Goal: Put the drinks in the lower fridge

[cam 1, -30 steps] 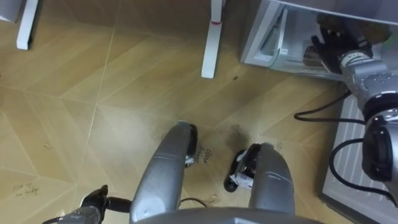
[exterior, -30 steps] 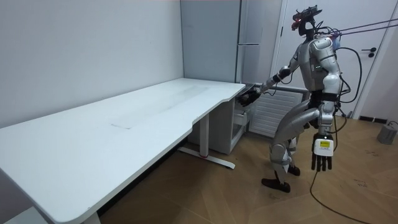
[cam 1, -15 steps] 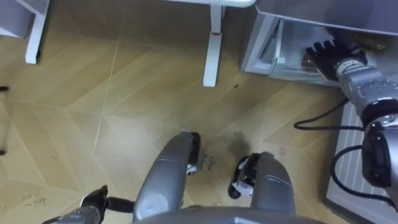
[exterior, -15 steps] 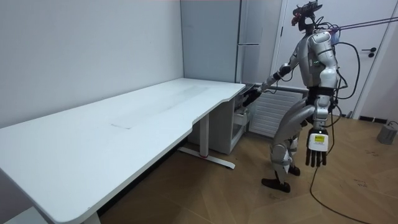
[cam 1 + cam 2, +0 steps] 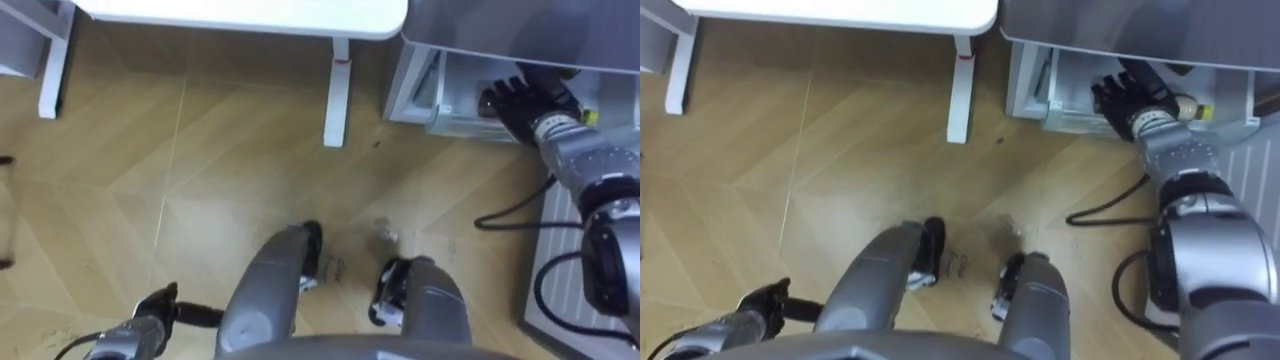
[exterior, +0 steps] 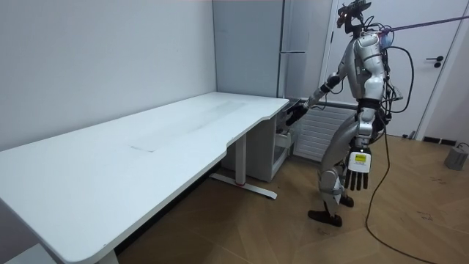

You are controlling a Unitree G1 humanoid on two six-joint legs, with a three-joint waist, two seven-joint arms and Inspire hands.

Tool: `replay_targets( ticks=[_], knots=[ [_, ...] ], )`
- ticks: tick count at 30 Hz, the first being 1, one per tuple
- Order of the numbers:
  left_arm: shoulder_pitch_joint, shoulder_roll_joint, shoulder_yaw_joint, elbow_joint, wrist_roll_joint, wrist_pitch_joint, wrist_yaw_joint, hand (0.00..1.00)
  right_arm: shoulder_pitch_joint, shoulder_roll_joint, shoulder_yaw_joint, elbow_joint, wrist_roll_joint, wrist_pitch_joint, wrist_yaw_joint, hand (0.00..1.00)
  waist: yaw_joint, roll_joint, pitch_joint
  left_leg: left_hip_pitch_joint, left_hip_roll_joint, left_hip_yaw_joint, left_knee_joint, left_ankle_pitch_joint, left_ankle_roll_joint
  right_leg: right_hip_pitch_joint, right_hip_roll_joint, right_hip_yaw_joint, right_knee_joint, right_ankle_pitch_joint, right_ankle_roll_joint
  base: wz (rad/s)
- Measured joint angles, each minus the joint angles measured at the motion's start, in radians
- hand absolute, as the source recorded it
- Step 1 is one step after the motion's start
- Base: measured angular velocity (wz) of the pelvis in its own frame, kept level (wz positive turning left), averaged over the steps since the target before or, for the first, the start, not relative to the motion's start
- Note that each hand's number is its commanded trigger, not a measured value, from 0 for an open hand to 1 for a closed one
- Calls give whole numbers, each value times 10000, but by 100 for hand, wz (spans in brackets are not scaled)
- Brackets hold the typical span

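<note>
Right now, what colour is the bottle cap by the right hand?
Yellow cap; best in right eye view.

Matt white desk (image 6: 146,139), wood floor (image 5: 200,170)

right hand (image 5: 1128,100) reaching forward | left hand (image 6: 357,170) hanging, fingers straight

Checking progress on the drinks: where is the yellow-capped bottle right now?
In the right eye view, upper right: the yellow-capped bottle sits inside the open lower fridge, just right of the right hand, beyond the table leg.
</note>
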Motion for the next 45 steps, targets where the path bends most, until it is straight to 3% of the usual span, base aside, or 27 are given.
replay_targets(
  ticks=[10,16,17,19,21,26,30,34,40,45],
  knots=[
    [-102,2,160,-8,9,-198,-8,0,460,55,49,-128,-76,314,115,0,-154,-157,-18,634,-27,201,-216,1,9,688,-81,5,-406,69,54,-1],
    [-26,6,232,231,11,-220,-6,0,1228,131,-99,-608,-224,410,136,0,-584,-342,-63,1474,16,268,-577,-13,36,1632,61,18,-1006,192,204,-1],
    [32,6,242,299,9,-222,-20,0,1419,119,-175,-846,-234,368,133,0,-700,-348,-173,1530,54,288,-634,-40,99,1679,133,24,-1116,276,215,-13],
    [86,8,426,375,-2,-228,-17,0,2059,119,-238,-1773,-197,91,183,0,-933,-327,-270,1739,146,296,-748,-58,131,1985,267,20,-1412,412,234,-12],
    [142,32,440,361,-1,-302,-8,0,2752,150,-266,-2312,-101,-292,453,0,-984,-350,-322,2128,180,310,-966,-63,137,2318,364,52,-1735,526,243,-10],
    [461,40,392,361,-1,-560,-3,0,3605,172,-254,-2458,-308,-796,637,0,-1134,-377,-450,2975,222,529,-1466,-43,127,3071,439,189,-2276,673,265,-14],
    [544,56,403,320,-39,-685,38,0,4406,295,-35,-2942,-831,-1091,643,0,-1193,-382,-496,3188,337,755,-1644,-38,123,3312,534,313,-2607,839,258,-13],
    [770,73,435,245,5,-709,60,0,5255,475,-33,-3333,-1603,-1123,503,0,-1173,-369,-489,3644,347,863,-1964,-54,121,3734,576,348,-3071,947,289,-7],
    [1147,64,572,170,19,-851,107,0,5827,600,-36,-2698,-1777,-1207,336,0,-1240,-304,-406,4472,343,870,-2466,-83,69,4752,722,369,-3971,1099,357,-1],
    [1697,45,632,-23,160,-819,195,0,6123,725,-73,-2347,-2016,-1239,272,0,-1453,-273,-417,4697,337,803,-2638,-79,33,5190,769,221,-4423,1204,329,4]
  ],
)
